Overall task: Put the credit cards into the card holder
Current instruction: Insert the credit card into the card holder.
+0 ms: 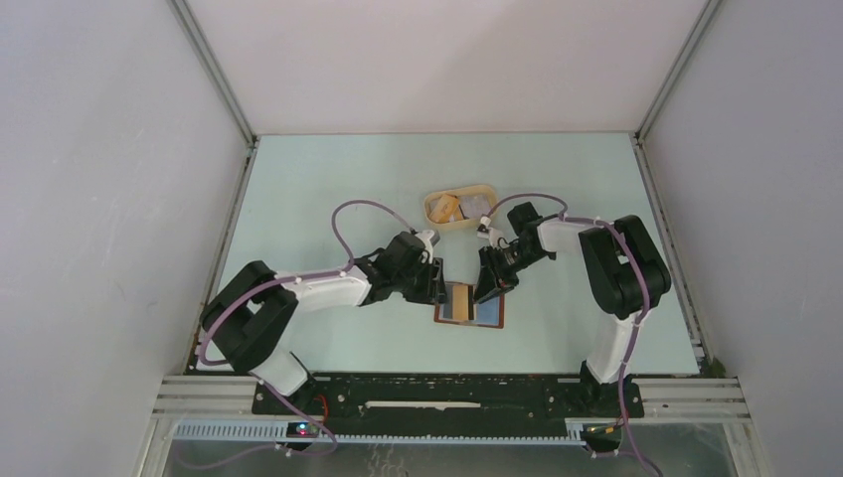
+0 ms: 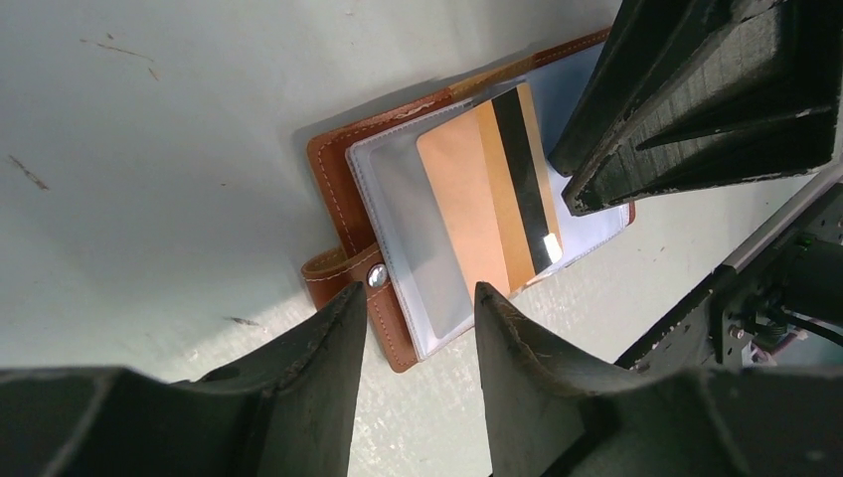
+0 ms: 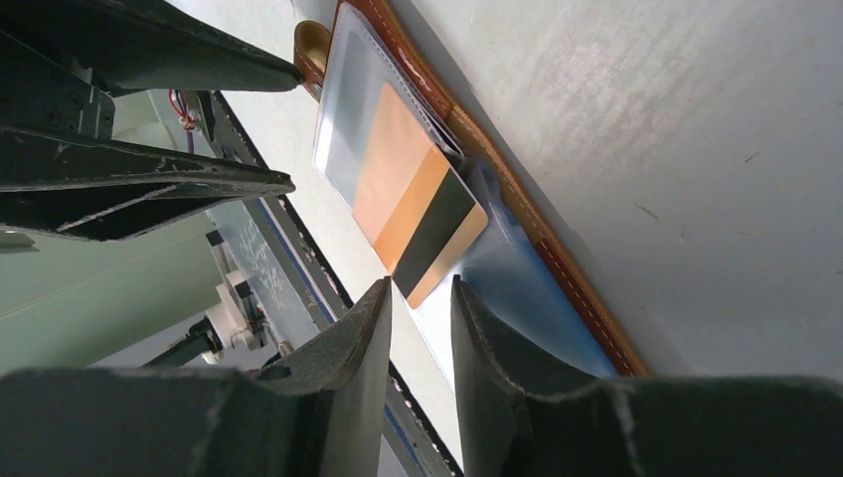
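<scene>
**On the pale green table: wallet open, both claws spread**

The pale green table [image 1: 328,199] sits inside a box of plain white walls, with both arms reaching in from the near edge. Near the middle of it lies the reddish-brown leather bifold card holder [image 1: 469,304], opened flat. Its strap tab with a small round metal snap [image 2: 377,276] points towards the left arm.

Clear plastic pockets cover the inside of the holder. An orange plastic card with a black magnetic stripe [image 2: 477,199] lies on them, partly tucked under the clear film and sitting square with the holder's edges. Its striped end sticks out towards the right arm. The other half of the holder shows a light blue sheet [image 3: 517,298]; whether that is a card or a pocket I cannot tell.

The left claw [image 2: 418,291] hangs just beside the snap edge, its fingers spread with nothing between them. The right claw [image 3: 420,288] hovers at the card's striped end, its fingers a narrow gap apart and not clamped. Whether they touch the card I cannot tell.

Farther back stands a tan oval tray [image 1: 429,207] holding a few pale and yellowish flat pieces, too small to make out.
</scene>
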